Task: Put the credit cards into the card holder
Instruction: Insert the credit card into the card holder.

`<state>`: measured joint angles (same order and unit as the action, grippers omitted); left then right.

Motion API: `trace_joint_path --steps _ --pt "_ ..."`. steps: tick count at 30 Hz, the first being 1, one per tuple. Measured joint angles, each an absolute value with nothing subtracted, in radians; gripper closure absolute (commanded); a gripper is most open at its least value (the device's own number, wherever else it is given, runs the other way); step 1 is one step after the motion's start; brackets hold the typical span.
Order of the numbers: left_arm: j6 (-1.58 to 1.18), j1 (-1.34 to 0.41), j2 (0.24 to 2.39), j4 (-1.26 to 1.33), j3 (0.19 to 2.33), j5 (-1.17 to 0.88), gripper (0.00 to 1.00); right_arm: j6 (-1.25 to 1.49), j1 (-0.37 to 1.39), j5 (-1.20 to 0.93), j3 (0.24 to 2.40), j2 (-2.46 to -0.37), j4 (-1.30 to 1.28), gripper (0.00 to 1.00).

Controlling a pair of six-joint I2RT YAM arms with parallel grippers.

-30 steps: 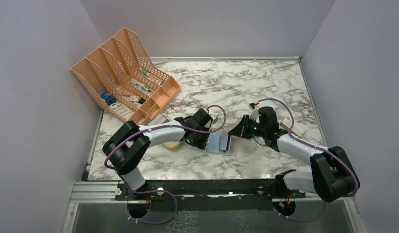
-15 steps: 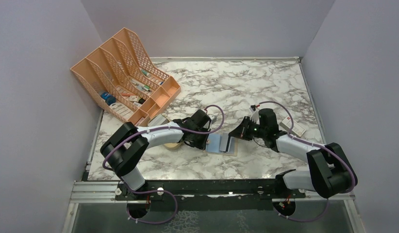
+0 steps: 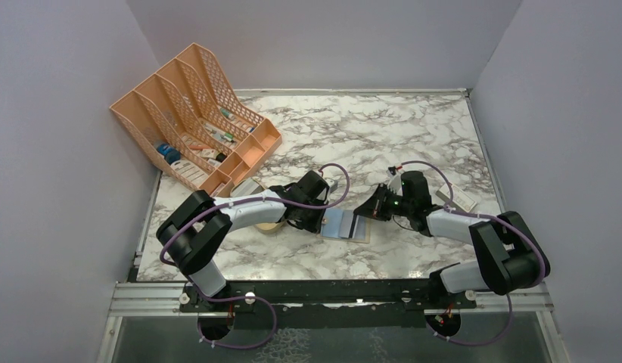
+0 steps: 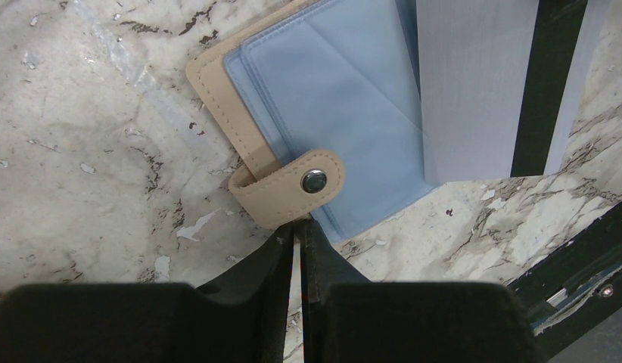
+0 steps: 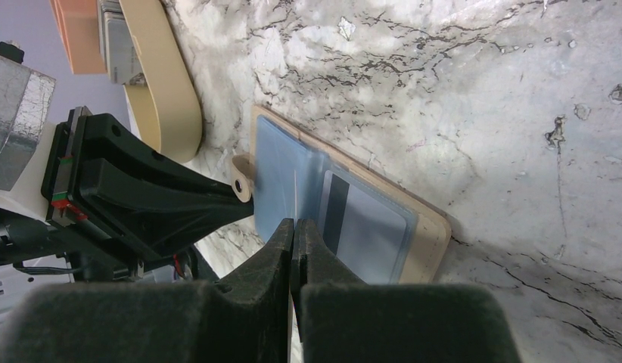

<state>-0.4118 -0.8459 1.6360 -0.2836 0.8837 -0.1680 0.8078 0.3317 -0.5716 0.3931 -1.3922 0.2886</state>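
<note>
Card-loading step in hand on the marble surface [image 3: 384, 128]: card holder [image 3: 337, 224] spread open at the middle between the two arms, tan cover down, pale blue pockets up. At one side, the left gripper [image 4: 297, 227], all but closed on the edge of the snap strap [image 4: 293, 185], apparently steadying the holder. At the fold, the right gripper [image 5: 293, 227], clenched tight, tips pinching a grey-blue credit card [image 5: 368, 231] with a dark stripe, held up over the holder; another card lying in the pocket on the right arm's side, untouched. Next, by the look of it: sliding the held card into a pocket, with the strap held firm to stop the holder skating.
</note>
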Motion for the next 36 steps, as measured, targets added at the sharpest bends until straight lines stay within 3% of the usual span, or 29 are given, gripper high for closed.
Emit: trace_joint_path --steps 36 --pt "-0.395 -0.846 1.639 -0.282 0.886 -0.171 0.87 0.683 0.326 -0.638 0.441 -1.560 0.366 0.99"
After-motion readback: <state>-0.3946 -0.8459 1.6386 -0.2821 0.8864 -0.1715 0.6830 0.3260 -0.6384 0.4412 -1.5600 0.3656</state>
